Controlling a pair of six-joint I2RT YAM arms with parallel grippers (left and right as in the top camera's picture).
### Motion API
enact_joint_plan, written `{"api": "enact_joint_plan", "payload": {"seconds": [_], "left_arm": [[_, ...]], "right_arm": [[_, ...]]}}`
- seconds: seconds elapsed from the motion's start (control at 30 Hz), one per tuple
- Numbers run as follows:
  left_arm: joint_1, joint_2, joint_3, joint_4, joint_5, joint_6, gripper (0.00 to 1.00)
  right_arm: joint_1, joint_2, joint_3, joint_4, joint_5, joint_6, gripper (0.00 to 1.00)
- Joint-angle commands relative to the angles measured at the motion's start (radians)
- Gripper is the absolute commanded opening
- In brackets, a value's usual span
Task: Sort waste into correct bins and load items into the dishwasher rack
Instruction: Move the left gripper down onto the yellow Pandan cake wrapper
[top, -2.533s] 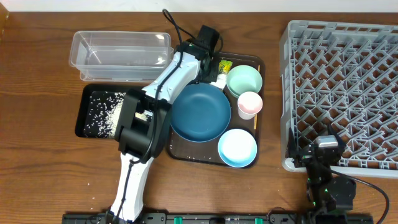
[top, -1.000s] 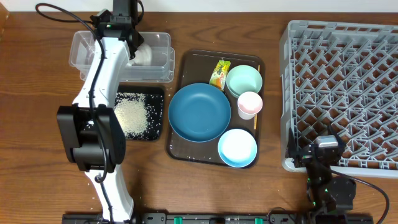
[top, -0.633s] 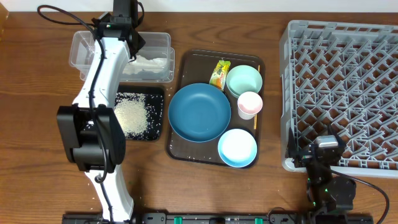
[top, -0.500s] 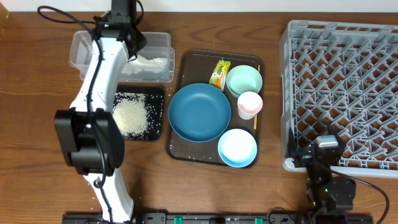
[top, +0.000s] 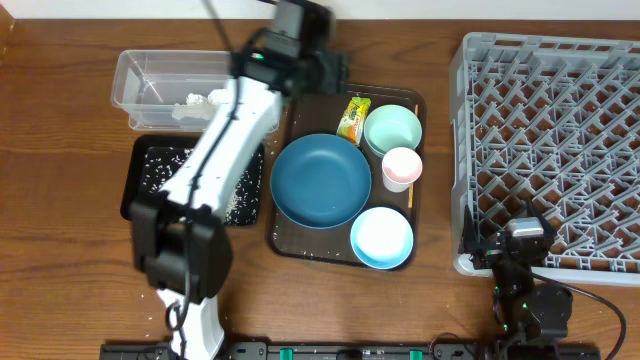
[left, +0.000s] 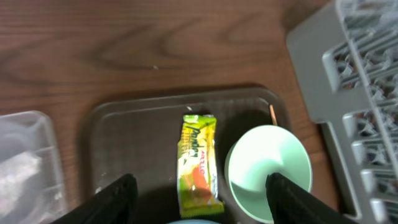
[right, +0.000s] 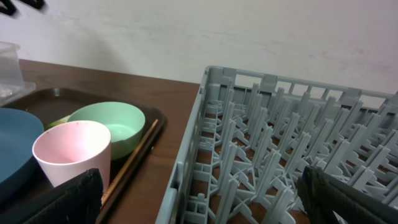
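Observation:
My left gripper (top: 330, 75) hangs open and empty over the back left of the brown tray. In the left wrist view the yellow-green snack wrapper (left: 199, 165) lies below, between the two fingers (left: 115, 199), beside the mint green bowl (left: 267, 174). The crumpled tissue (top: 195, 100) lies in the clear tub (top: 140, 70). Rice (top: 160, 170) covers the black tray (top: 130, 185), partly hidden by my arm. The blue plate (top: 322, 180), pink cup (top: 401, 167), light blue bowl (top: 381, 237) and wooden stick (top: 411, 195) sit on the brown tray. My right gripper (top: 515, 240) stands open at the front left corner of the dishwasher rack (top: 550, 150).
The brown serving tray (top: 300, 100) sits between the bins and the rack. In the right wrist view the rack wall (right: 186, 162) stands close to the tray's right edge, with the stick (right: 134, 162) along it.
My left arm has swung right from above the clear tub to the brown tray's back. The tissue has stayed in the tub and the jaws have opened. The right arm has not moved.

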Motion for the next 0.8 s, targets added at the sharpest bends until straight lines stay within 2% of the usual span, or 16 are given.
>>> {"api": "enact_joint_plan", "payload": {"seconds": [0.0,0.1,0.77], "left_arm": [[-0.015,0.07,0.005,0.027,-0.079,0.039,0.68],[-0.022,0.11,0.005,0.049,-0.122,0.038,0.69],[-0.058,0.298,0.005,0.076,-0.121,0.054,0.68]], "right_arm": [[0.009,-0.005,-0.001,-0.005,0.003,0.004,0.99],[0.009,-0.005,-0.001,-0.005,0.003,0.004,0.99],[0.009,-0.005,-0.001,-0.005,0.003,0.004,0.99]]}}
